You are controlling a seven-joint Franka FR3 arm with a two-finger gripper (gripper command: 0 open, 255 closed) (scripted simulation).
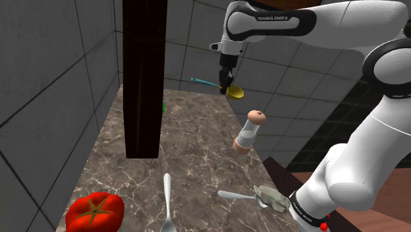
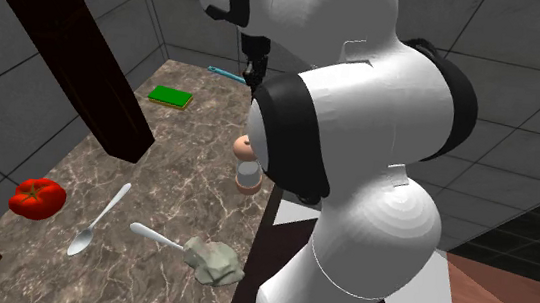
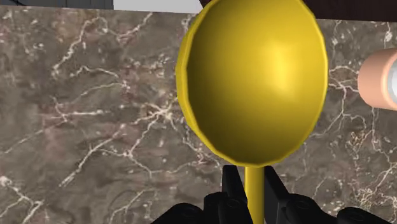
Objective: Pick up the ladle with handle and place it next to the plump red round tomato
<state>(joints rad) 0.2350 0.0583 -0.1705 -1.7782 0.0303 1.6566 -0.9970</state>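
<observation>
My black gripper (image 1: 226, 84) hangs above the far end of the marble counter, shut on the ladle (image 1: 232, 91). The ladle has a yellow bowl (image 3: 254, 79) and a teal handle (image 1: 201, 82) that sticks out toward the shoulder view's left. In the wrist view both fingers (image 3: 231, 184) clasp the yellow neck just below the bowl. In the second exterior view the gripper (image 2: 254, 72) shows beside the teal handle (image 2: 223, 72). The red tomato (image 1: 95, 211) lies at the counter's near left corner, far from the gripper; it also shows as tomato (image 2: 36, 197).
A dark wooden post (image 1: 143, 72) stands on the counter (image 1: 197, 142) between ladle and tomato. A capped shaker (image 1: 250, 131) stands below the gripper. A silver spoon (image 1: 167, 201), a white spoon (image 1: 238, 196), a grey lump (image 1: 271, 196) and a green pad (image 2: 170, 97) lie around.
</observation>
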